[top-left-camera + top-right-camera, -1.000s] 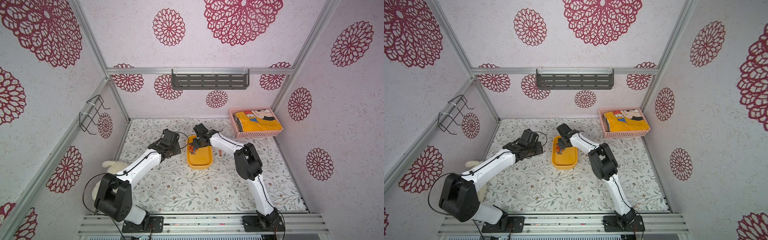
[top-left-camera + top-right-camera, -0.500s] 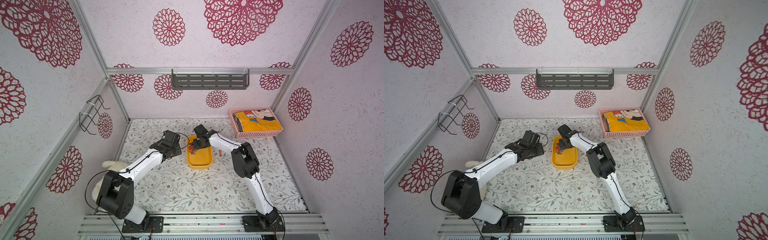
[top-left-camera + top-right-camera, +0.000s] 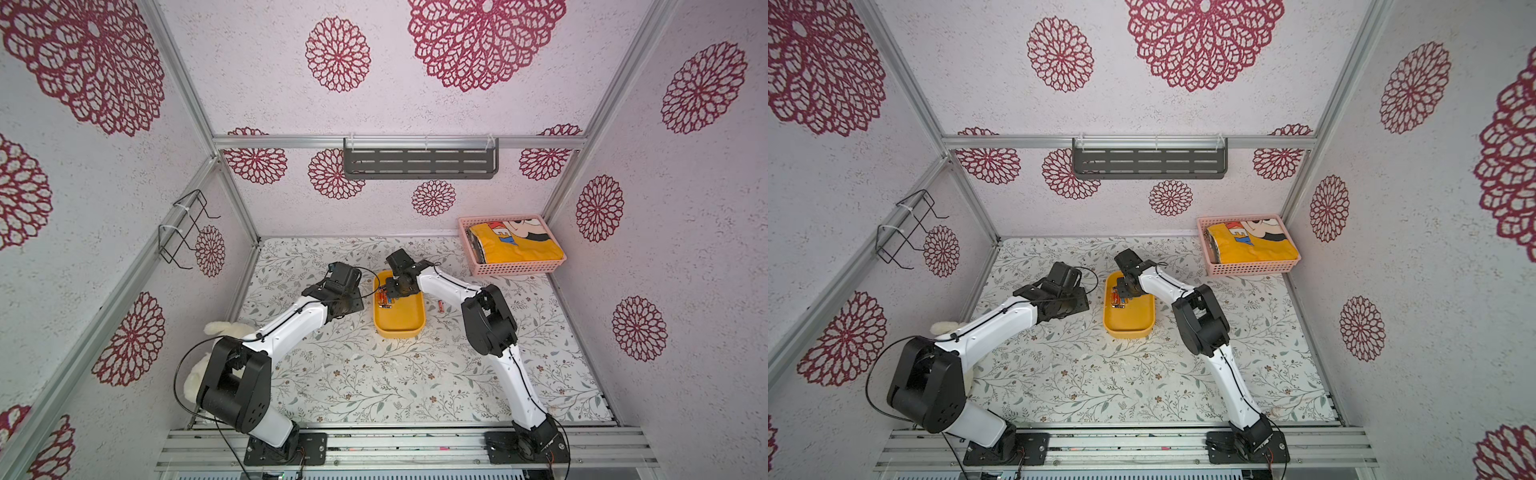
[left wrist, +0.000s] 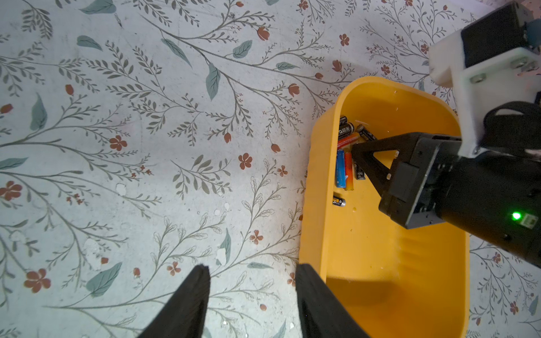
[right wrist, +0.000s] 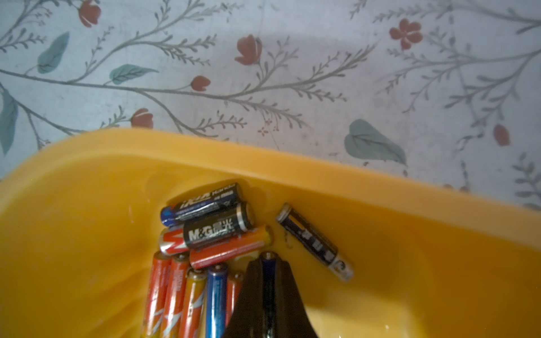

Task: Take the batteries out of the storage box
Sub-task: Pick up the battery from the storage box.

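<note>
1. Since a second ago, the right gripper (image 4: 357,150) has drawn its jaws together; they now pinch a dark-blue battery (image 5: 268,270), whose metal cap peeks out at the tips.
2. Remaining batteries (image 5: 216,231) lie heaped in the far corner of the storage box (image 3: 401,328), against its wall; one stray battery (image 3: 440,306) lies on the table (image 3: 374,374) just beside the box.
3. Left gripper (image 4: 251,295) hovers beside the box's wall, fingers (image 4: 187,301) apart, holding nothing.
4. These cells look light, rigid and smooth; being round, they probably roll and slip easily.
5. Best hold is likely across the middle of the barrel; a pinch near one end may let the cell pivot or squirt out; neighbours touching it could be dragged along.
</note>
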You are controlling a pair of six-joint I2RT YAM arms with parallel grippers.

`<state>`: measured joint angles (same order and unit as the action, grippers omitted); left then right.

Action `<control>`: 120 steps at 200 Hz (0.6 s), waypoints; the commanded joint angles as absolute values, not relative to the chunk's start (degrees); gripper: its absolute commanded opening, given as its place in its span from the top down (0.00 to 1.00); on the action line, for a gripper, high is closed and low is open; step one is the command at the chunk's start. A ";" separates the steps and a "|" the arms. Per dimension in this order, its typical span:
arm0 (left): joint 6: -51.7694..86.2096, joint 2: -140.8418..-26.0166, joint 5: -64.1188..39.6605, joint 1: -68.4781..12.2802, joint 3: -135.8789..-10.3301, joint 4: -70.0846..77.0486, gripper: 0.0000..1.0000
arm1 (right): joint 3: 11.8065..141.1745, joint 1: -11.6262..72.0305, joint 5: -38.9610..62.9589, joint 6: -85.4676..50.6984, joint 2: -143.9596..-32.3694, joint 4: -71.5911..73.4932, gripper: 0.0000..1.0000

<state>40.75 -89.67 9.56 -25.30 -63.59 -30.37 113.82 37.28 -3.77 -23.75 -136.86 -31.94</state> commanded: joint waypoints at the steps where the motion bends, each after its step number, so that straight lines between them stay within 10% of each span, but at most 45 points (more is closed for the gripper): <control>1: 41.05 -90.18 10.16 -25.31 -65.70 -30.65 0.49 | 115.86 37.13 -3.27 -25.59 -134.84 -35.62 1.00; 120: 33.56 -93.62 16.65 -32.76 -82.31 -39.81 0.48 | 98.06 31.64 -1.93 -28.24 -110.38 -27.86 1.00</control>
